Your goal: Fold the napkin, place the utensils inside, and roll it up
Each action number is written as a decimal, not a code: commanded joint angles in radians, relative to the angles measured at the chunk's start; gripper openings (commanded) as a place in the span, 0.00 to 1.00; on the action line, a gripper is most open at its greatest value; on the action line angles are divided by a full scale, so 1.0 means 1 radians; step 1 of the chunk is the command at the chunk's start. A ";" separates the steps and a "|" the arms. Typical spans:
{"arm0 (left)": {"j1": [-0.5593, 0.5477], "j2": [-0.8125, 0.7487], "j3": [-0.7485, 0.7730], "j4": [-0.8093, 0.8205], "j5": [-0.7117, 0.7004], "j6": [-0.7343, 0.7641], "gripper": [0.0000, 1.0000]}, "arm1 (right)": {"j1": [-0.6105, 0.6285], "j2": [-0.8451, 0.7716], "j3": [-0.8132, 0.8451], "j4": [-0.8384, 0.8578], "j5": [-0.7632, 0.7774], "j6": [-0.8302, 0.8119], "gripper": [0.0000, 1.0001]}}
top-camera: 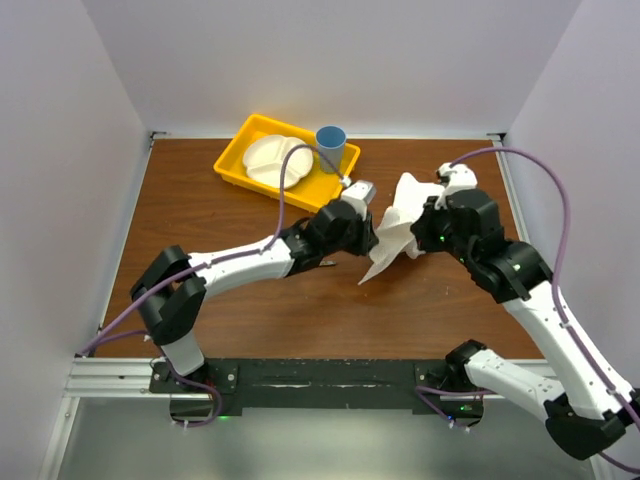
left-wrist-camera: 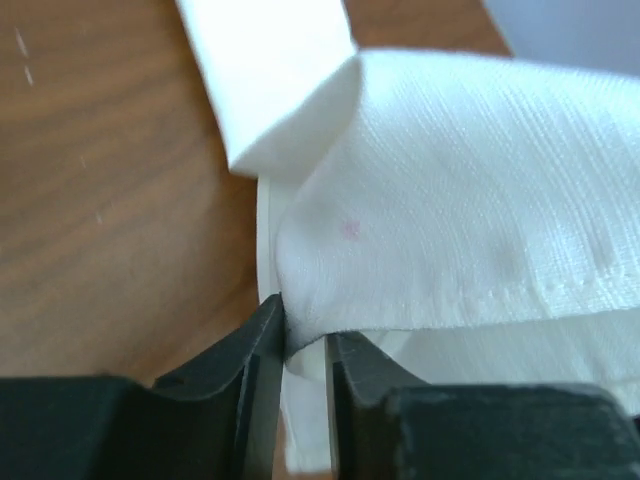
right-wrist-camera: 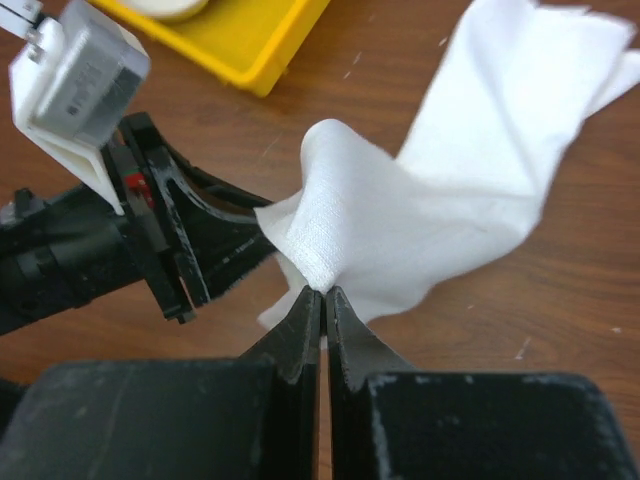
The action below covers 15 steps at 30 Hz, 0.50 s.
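Observation:
The white napkin (top-camera: 400, 225) is lifted off the brown table in a crumpled bunch between my two arms, its lower corner trailing down to the wood. My right gripper (top-camera: 422, 228) is shut on an upper fold of the napkin (right-wrist-camera: 470, 190), its jaws (right-wrist-camera: 324, 292) pinched together on the cloth. From the left, my left gripper (top-camera: 372, 232) reaches in. Its jaws (left-wrist-camera: 305, 325) stand narrow around a hemmed edge of the napkin (left-wrist-camera: 480, 200), and the cloth touches both fingers. The left gripper (right-wrist-camera: 262, 235) also shows in the right wrist view, against the napkin's corner. The utensils are mostly hidden, with a bit of one showing on the table by my left arm.
A yellow tray (top-camera: 235, 160) sits at the back left with a white divided plate (top-camera: 270, 160) and a blue cup (top-camera: 330, 140) in it. Its corner (right-wrist-camera: 250, 40) shows in the right wrist view. White walls close in the table on three sides.

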<state>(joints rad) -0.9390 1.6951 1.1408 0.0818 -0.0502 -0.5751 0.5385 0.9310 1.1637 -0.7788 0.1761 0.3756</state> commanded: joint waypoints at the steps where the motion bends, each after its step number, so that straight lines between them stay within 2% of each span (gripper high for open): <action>1: 0.000 0.000 0.308 -0.146 -0.166 0.211 0.02 | 0.002 -0.063 0.163 -0.002 0.270 -0.029 0.00; 5: -0.001 -0.009 0.522 -0.270 -0.200 0.381 0.00 | 0.002 -0.083 0.298 0.041 0.341 -0.136 0.00; 9: -0.004 -0.095 0.658 -0.283 -0.152 0.454 0.00 | 0.002 -0.096 0.425 0.087 0.280 -0.295 0.00; 13: -0.006 -0.204 0.708 -0.263 0.045 0.508 0.00 | 0.002 -0.164 0.525 0.113 0.116 -0.481 0.00; 15: -0.007 -0.271 0.715 -0.244 0.146 0.515 0.00 | 0.003 -0.198 0.550 0.115 0.035 -0.517 0.00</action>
<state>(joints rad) -0.9661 1.5665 1.8000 -0.1593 -0.0399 -0.1524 0.5457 0.8242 1.6241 -0.7238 0.3119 0.0544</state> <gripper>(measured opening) 0.029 0.014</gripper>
